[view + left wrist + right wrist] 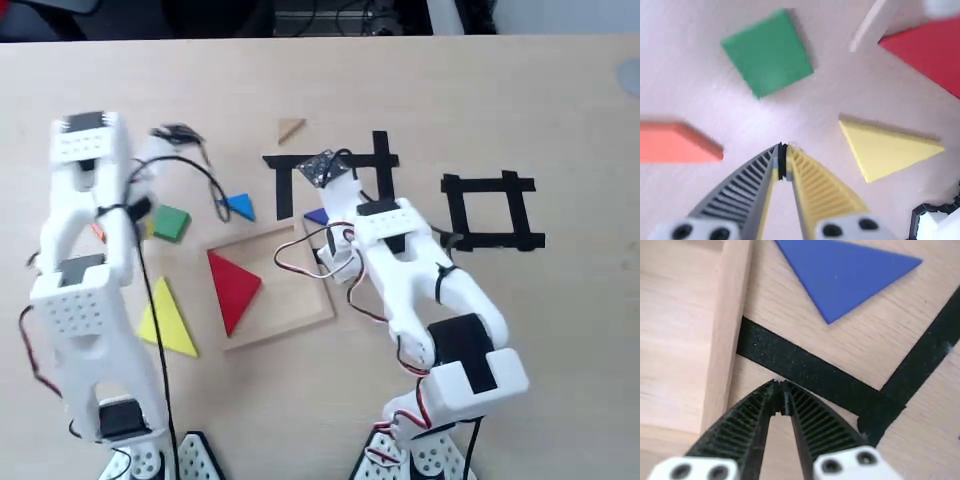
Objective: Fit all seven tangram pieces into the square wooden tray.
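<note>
Left gripper [782, 150] pinched shut, empty, between green square [767, 52] and yellow triangle [885, 147], toward the tabletop's left edge; right gripper [780, 387] shut too, over tape [810, 372] beside the tray [729, 315]. Only red triangle [232, 285] inside — likely risk: closed jaws shoving pieces instead of gripping.

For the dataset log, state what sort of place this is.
Probably a robotics lab bench: left arm and right arm at a pale table, black tape squares marking it, a wooden tray for tangrams.
</note>
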Controlling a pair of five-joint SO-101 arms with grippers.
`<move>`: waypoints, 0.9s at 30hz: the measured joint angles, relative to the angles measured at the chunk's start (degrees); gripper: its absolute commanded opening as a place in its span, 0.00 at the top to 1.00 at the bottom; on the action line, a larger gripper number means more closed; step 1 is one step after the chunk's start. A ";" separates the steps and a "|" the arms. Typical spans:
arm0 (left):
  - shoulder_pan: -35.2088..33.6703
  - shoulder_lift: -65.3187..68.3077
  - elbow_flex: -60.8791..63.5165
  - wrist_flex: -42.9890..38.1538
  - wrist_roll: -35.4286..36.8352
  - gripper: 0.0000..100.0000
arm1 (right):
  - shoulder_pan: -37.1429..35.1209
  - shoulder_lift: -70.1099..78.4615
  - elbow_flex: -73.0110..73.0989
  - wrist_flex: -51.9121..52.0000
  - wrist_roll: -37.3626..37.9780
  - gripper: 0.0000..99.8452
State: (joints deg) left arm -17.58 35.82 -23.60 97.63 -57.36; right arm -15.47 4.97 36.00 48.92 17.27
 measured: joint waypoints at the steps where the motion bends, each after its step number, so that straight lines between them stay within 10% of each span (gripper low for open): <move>1: -1.41 -1.05 -0.18 0.97 -0.09 0.97 | 0.00 0.00 0.00 0.00 0.00 0.99; 15: -13.27 -16.44 34.73 1.14 -17.14 0.97 | 0.00 0.00 0.00 1.05 0.00 0.99; 27: -6.15 -21.36 53.01 -13.19 -14.33 0.97 | 0.00 0.00 0.00 1.76 0.00 0.99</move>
State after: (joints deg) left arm -23.74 14.46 29.41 84.44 -71.69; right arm -15.47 4.97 36.00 50.68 17.27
